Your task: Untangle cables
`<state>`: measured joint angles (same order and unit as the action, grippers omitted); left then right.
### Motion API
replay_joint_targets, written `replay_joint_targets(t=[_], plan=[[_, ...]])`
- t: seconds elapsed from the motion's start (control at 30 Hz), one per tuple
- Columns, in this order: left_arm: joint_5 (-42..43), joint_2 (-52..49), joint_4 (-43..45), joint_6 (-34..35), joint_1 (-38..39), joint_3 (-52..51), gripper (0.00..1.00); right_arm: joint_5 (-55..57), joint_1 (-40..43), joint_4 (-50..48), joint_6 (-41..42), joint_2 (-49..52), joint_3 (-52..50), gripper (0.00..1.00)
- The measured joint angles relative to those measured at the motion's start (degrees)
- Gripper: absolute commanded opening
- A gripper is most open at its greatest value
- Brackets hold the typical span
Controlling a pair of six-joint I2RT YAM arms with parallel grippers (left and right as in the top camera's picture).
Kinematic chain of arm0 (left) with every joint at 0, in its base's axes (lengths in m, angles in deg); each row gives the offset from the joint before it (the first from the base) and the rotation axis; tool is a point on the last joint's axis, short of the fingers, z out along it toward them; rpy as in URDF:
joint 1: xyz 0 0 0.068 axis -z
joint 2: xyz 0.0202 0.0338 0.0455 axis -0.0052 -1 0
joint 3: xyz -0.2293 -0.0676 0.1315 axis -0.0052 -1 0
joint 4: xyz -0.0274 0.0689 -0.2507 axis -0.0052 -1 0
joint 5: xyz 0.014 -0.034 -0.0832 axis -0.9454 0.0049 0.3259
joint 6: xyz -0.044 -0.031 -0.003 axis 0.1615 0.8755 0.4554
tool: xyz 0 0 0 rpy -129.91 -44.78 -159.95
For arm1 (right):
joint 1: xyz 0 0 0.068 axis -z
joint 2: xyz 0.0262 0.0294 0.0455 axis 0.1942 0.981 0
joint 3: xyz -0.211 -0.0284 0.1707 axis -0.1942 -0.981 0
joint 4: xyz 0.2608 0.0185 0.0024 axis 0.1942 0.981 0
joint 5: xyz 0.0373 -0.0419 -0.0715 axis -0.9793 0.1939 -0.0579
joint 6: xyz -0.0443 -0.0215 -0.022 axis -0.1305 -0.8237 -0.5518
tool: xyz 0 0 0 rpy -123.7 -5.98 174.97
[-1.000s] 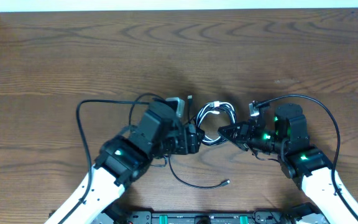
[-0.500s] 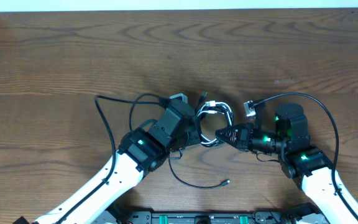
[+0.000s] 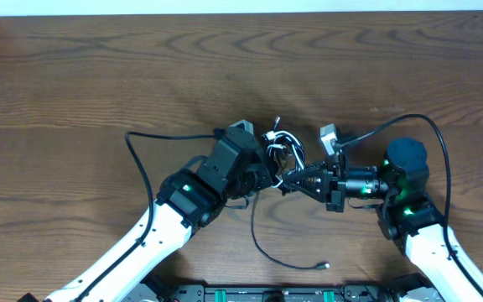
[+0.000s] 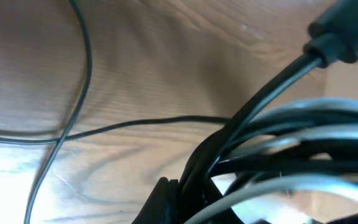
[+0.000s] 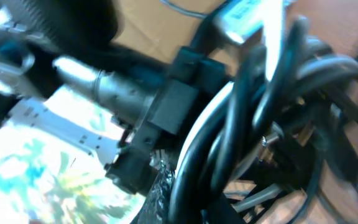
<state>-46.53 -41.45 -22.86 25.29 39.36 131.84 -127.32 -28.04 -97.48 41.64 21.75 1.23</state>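
The cables (image 3: 282,149) form a tight knot of black and white cords in the middle of the table, lifted between both grippers. My left gripper (image 3: 269,174) is shut on the knot's left side, and black cords (image 4: 272,146) cross right over its fingertips (image 4: 166,198). From the right, my right gripper (image 3: 297,180) is shut on the same knot, with thick black loops (image 5: 253,118) filling its view. One thin black cable (image 3: 262,239) hangs from the knot and trails across the table to a small plug (image 3: 324,266).
Thick black arm wires arc out from both wrists, one at the left (image 3: 137,147) and one at the right (image 3: 430,134). A thin black cord (image 4: 79,74) lies on the wood under the left wrist. The table's back edge (image 3: 241,13) runs along the top.
My left gripper has closed on the knot. My left gripper moved a little toward the back and my right gripper rose and turned, with the knot between them, and the loose cable's plug slid to the right and nearer the front.
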Motion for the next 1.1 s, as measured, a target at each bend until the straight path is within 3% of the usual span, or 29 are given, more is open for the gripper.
replay_joint_targets(t=[0.4, 0.53, 0.77, 0.93, 1.1], plan=[[1.81, 0.22, -3.02, -4.04, -3.13, 1.33, 0.10, -3.48, 0.04, -3.74, -4.20, 1.01, -0.39, 0.01], [5.22, 0.66, -6.91, -5.29, -9.99, 1.90, 0.10, -1.68, -0.11, -3.74, -4.48, 1.38, -0.39, 0.01], [-8.74, -3.65, -13.55, -5.53, -30.12, -1.11, 0.08, -14.32, -0.26, -5.99, -4.90, -1.68, 0.39, 0.01], [-4.63, -3.45, -13.22, -6.86, -34.07, -1.33, 0.08, -16.63, -0.26, -5.90, -5.35, -1.57, 0.42, 0.13], [5.90, -3.45, -10.29, -15.74, -33.90, -1.33, 0.08, -14.12, -0.26, -4.20, -5.33, 0.35, 0.57, 0.35]])
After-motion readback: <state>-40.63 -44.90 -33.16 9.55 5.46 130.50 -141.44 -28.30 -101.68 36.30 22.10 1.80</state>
